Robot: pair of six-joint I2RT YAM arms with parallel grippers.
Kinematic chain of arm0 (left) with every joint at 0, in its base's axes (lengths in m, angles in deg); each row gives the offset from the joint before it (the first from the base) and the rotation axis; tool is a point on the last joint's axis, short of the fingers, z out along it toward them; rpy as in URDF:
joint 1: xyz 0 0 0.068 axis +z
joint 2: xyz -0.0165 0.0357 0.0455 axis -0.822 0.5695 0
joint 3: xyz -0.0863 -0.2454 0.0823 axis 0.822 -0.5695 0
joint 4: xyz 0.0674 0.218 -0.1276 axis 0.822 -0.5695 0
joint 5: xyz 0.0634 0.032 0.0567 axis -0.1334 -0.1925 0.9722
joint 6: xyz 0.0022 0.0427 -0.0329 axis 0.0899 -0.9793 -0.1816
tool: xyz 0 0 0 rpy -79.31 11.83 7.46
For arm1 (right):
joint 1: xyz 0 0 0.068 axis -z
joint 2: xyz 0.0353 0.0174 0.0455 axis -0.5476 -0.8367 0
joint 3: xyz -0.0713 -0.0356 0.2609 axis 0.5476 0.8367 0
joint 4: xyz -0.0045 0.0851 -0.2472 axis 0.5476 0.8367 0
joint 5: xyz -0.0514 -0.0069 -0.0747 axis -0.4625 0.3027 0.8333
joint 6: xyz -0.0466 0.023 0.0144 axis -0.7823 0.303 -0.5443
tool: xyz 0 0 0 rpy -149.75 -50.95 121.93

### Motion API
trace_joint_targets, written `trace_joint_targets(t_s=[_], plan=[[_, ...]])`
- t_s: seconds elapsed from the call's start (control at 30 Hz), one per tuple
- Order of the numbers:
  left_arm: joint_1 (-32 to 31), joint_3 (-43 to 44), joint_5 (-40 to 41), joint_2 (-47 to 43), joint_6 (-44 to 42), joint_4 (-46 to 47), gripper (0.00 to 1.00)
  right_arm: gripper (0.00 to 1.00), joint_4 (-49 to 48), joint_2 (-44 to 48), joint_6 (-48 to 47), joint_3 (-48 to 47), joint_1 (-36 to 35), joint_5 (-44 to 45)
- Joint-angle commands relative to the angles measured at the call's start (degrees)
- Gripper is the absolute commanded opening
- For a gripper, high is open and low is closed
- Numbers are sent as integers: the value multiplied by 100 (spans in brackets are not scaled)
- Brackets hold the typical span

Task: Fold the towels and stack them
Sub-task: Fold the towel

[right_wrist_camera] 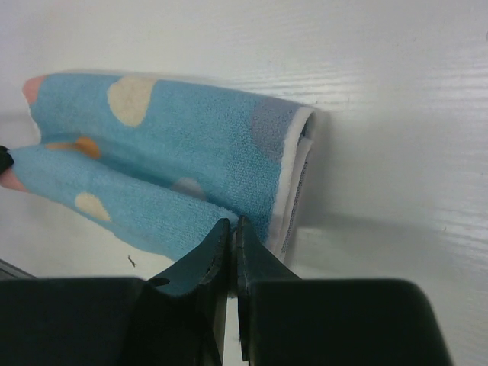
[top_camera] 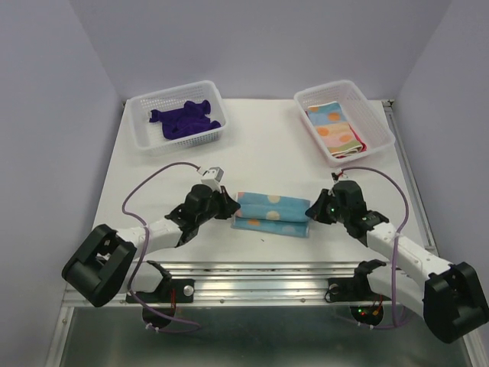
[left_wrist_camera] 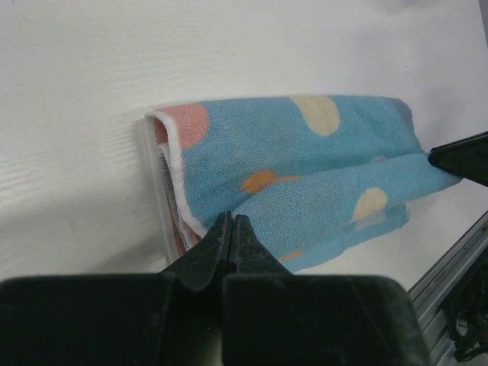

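Note:
A light blue towel (top_camera: 271,208) with orange and cream spots lies folded into a long band on the white table, between my two grippers. My left gripper (top_camera: 231,206) is shut on the near layer's left corner (left_wrist_camera: 231,217). At the right corner my right gripper (top_camera: 311,210) is pinched on the same layer (right_wrist_camera: 234,223). That layer is pulled taut between the two tips and lifted slightly over the rest of the towel (left_wrist_camera: 305,145). Dark purple towels (top_camera: 183,120) lie crumpled in the left basket. Folded spotted towels (top_camera: 336,130) sit stacked in the right basket.
The left white perforated basket (top_camera: 176,88) stands at the back left, the right one (top_camera: 328,90) at the back right. A metal rail (top_camera: 252,271) runs along the table's near edge, a short way in front of the towel. Purple cables loop beside both arms.

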Motion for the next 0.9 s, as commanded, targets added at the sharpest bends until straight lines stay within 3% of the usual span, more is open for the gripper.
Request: trace_joint_targets(t_s=[0.0, 0.07, 0.1, 0.13, 0.17, 0.2, 0.23, 0.3, 0.4, 0.57, 0.87], plan=[[-47, -148, 65, -237, 83, 251, 0, 9, -15, 230, 109, 253, 25, -211], [-55, -244, 13, -263, 119, 224, 0, 11, 29, 318, 162, 376, 33, -377], [-56, -262, -31, -272, 128, 181, 0, 17, 21, 353, 214, 429, 33, -456], [-56, -271, -145, -298, 171, 146, 3, 20, 29, 440, 249, 543, 33, -622], [-64, -288, -198, -334, 198, 93, 12, 26, 82, 484, 293, 587, 33, -694], [-90, -297, -216, -508, 242, -47, 20, 45, 143, 546, 372, 631, 33, -808], [-117, -323, -173, -631, 294, -118, 32, 50, 231, 607, 399, 658, 33, -852], [-143, -429, -5, -1087, 391, -389, 99, 53, 521, 914, 399, 719, 33, -932], [-170, -464, 381, -1756, 532, -987, 99, 73, 934, 1468, 469, 702, 33, -784], [-170, -490, 900, -2372, 629, -1393, 99, 87, 1198, 1777, 435, 535, 25, -221], [-187, -429, 918, -2154, 629, -1393, 99, 87, 662, -32, 487, -238, 33, 562]])
